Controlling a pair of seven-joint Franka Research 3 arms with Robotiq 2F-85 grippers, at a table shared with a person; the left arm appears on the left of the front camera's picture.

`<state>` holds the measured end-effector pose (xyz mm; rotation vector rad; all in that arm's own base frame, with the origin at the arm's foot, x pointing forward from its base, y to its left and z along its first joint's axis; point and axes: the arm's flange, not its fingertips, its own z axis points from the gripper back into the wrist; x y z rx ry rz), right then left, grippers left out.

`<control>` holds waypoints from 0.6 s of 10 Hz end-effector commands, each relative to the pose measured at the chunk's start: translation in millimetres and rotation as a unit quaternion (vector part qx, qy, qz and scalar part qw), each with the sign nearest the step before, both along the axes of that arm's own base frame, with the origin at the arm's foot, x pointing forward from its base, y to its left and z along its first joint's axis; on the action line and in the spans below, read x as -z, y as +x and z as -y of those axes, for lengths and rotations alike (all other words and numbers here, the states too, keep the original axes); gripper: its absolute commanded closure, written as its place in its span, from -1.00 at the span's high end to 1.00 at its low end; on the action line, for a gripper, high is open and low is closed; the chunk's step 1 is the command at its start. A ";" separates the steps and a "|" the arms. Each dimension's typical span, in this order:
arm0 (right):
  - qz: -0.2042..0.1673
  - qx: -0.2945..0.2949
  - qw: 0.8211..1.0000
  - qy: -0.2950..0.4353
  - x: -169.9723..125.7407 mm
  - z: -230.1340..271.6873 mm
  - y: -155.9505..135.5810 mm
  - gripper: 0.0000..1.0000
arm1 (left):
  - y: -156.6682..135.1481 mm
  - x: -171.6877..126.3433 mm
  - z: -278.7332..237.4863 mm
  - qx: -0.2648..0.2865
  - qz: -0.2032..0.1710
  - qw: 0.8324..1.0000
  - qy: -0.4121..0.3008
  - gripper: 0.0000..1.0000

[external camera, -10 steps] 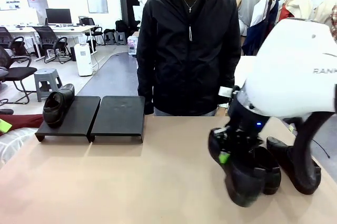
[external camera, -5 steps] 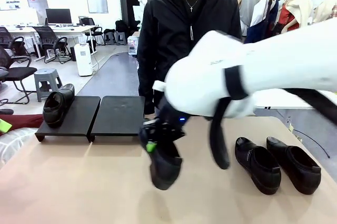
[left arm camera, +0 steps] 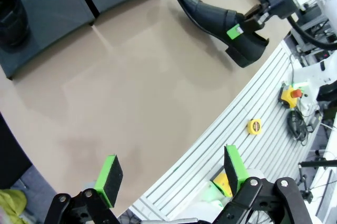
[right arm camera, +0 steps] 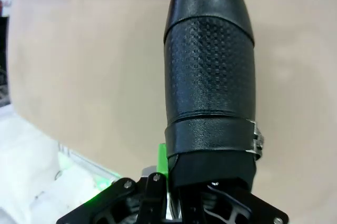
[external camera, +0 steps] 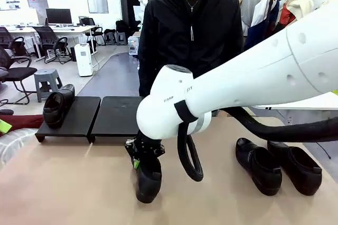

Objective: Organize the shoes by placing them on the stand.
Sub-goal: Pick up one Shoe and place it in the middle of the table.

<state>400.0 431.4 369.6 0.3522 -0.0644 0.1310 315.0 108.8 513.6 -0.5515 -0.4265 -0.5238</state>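
Observation:
My right gripper is shut on the heel rim of a glossy black shoe, which hangs about level just over the table, in front of the stand. In the right wrist view the shoe points away from my gripper. The stand is two black platforms; a second shoe lies on the left one. Two more shoes sit on the table at the right. My left gripper stands open above the table's near edge, with the held shoe farther off.
A person in a black jacket stands at the far side behind the stand. My right arm's white body and its black cable loop stretch across the middle. A yellow tape measure lies on the slatted frame beside the table.
My right arm has swung from the right side of the table to the left with the shoe, bringing it down in front of the stand. The other shoes have stayed put.

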 end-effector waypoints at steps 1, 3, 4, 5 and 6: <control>0.007 0.049 0.999 -0.013 -0.1 -16.3 8.5 -1.00 | -1.4 0.9 -3.5 0.010 0.004 1.000 0.002 1.00; -0.005 0.054 0.998 -0.007 5.5 -11.9 13.4 -1.00 | -1.4 0.9 -3.5 0.010 0.004 1.000 0.002 1.00; -0.004 0.051 0.999 -0.006 4.9 -10.8 13.6 -1.00 | -1.4 0.9 -3.5 0.010 0.004 1.000 0.002 1.00; -0.009 0.044 0.999 -0.004 3.9 -10.1 13.4 -1.00 | -1.4 0.9 -3.5 0.010 0.004 1.000 0.002 1.00; -0.018 0.030 0.999 -0.006 3.4 -10.1 13.0 -0.11 | -1.4 0.9 -3.5 0.010 0.004 1.000 0.002 1.00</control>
